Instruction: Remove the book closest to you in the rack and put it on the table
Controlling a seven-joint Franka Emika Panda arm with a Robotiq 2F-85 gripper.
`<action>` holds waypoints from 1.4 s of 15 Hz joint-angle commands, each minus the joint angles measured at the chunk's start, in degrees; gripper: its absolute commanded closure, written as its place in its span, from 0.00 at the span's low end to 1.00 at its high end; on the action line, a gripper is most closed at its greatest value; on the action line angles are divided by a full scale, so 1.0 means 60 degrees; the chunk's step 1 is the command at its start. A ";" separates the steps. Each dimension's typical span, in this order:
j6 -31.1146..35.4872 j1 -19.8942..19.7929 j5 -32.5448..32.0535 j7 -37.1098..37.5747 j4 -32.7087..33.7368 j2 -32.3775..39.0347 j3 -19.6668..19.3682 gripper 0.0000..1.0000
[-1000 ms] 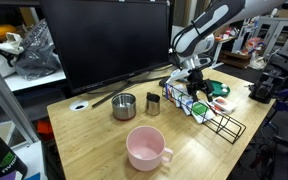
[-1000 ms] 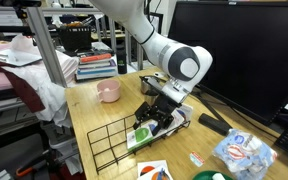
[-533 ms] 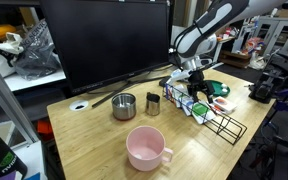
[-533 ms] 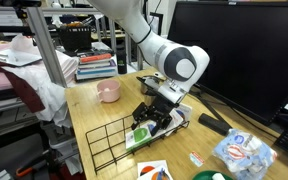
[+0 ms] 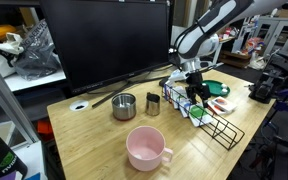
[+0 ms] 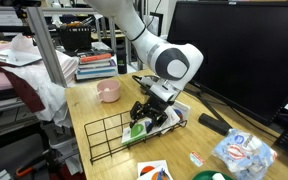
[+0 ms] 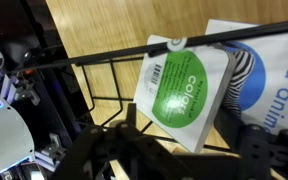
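Green-white book (image 7: pixel 184 92) tilts across rack (image 6: pixel 102 138).

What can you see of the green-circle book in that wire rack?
The book is thin, with a white cover, a large green circle bearing white lettering and a barcode near one corner. It leans tilted in the black wire rack, beside a zebra-striped book. The end effector is at its edge; grip unclear.

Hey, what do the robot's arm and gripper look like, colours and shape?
The arm is glossy white with rounded tubular links and a large dark grey round joint cap near the wrist. The gripper is black and blocky. No markings can be made out.
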 commanded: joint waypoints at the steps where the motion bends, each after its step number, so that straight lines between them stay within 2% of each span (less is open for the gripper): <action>1: 0.1041 0.0021 0.0357 0.0121 -0.0545 0.0037 0.0141 0.51; 6: 0.1573 0.0008 0.0599 0.0115 -0.0849 0.0119 0.0224 0.87; 7: 0.1521 0.0009 0.0603 0.0106 -0.0879 0.0049 0.0214 0.92; 12: 0.1641 0.0024 0.0687 0.0062 -0.1319 -0.0453 0.0176 0.99; 13: 0.1851 0.0032 0.0680 0.0044 -0.1468 -0.0583 0.0170 0.96; 21: 0.3311 0.0097 0.0591 0.0219 -0.2857 -0.1733 0.0116 0.96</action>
